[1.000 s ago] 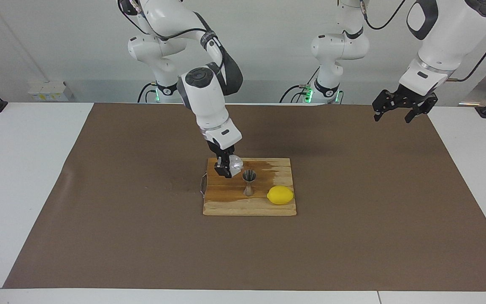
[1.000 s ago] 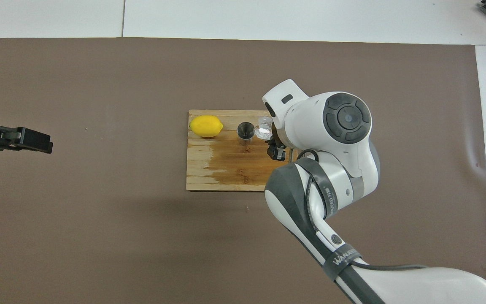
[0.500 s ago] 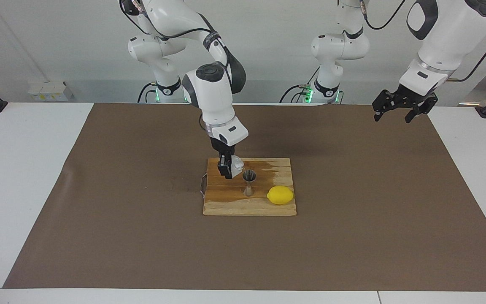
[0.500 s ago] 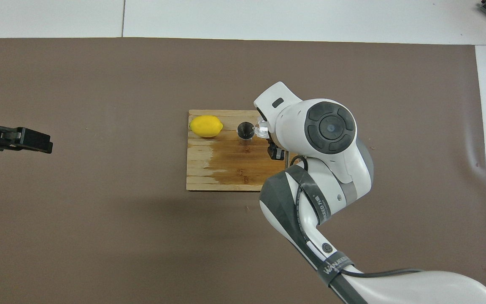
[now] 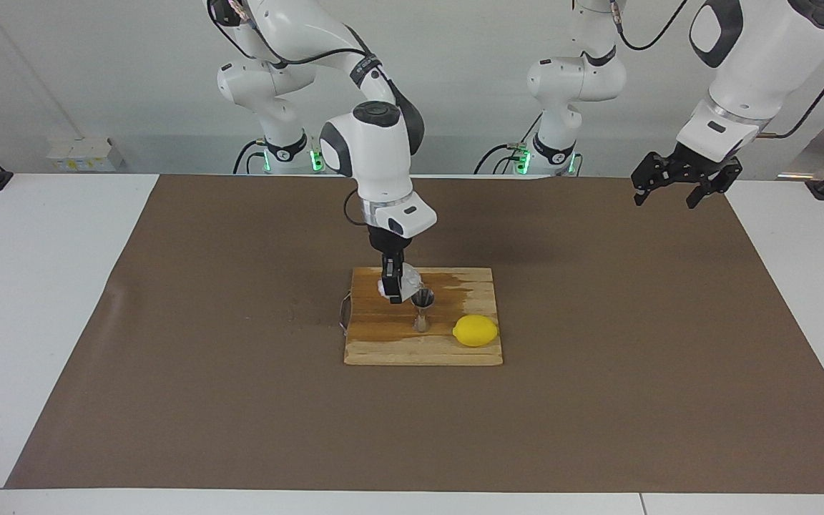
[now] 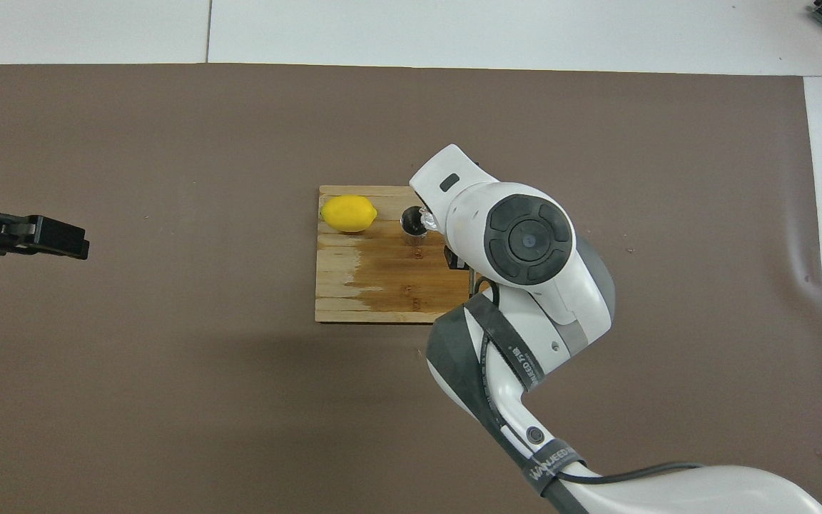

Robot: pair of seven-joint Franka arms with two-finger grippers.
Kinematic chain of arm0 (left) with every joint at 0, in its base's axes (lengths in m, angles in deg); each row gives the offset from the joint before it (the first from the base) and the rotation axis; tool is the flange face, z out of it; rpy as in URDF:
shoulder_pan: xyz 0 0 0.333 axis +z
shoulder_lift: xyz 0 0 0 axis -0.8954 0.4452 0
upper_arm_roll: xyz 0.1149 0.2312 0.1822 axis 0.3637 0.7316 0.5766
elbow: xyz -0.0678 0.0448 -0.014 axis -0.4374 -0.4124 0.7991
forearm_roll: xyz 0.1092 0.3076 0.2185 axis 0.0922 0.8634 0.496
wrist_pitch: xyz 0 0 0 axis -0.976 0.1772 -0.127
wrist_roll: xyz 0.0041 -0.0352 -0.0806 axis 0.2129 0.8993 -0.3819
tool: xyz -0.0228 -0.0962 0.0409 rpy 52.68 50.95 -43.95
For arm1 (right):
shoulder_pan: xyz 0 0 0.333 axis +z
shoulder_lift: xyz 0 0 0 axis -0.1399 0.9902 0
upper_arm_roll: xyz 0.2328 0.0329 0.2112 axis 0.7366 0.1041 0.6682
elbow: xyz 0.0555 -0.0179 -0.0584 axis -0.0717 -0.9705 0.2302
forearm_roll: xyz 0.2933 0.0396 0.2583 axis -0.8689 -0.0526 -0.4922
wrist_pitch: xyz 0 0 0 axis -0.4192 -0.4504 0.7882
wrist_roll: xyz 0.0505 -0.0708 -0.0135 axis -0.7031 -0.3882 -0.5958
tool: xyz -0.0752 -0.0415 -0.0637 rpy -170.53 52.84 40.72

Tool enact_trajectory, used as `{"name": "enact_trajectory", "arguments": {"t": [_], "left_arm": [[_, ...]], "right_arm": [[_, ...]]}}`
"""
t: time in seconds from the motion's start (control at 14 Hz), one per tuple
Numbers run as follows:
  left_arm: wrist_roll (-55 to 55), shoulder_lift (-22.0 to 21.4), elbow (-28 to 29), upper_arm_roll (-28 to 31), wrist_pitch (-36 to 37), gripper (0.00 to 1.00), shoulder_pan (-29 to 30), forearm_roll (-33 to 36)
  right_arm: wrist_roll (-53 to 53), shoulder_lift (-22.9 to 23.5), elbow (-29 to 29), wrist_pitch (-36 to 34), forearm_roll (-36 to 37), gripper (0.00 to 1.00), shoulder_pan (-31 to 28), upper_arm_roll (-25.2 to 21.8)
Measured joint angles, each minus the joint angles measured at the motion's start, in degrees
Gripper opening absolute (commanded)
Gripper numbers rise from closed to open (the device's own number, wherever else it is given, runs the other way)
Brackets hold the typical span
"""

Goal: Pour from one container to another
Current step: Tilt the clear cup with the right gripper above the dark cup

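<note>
The steel jigger stands upright on the wooden board, beside a lemon. My right gripper is shut on the translucent whitish cup. It holds the cup tilted just above the jigger's top cone, on the side toward the right arm's end of the table. In the overhead view the cup touches or overlaps the rim of the jigger, and my right wrist hides most of the cup. My left gripper is open and empty and waits high over the mat's edge at the left arm's end.
The board has a dark wet-looking patch. The lemon lies at its corner toward the left arm's end, farther from the robots than the patch. A brown mat covers the table.
My right gripper has carried the cup sideways to the jigger's rim, and the wrist has turned, tipping the cup further. The left arm has not moved.
</note>
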Motion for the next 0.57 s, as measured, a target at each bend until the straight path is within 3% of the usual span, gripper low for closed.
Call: {"name": "enact_trajectory", "arguments": {"t": [0.57], "left_arm": [[0.00, 0.00, 0.00, 0.00, 0.00, 1.00, 0.00, 0.00]], "right_arm": [[0.00, 0.39, -0.22, 0.00, 2.99, 0.00, 0.04, -0.07]]}}
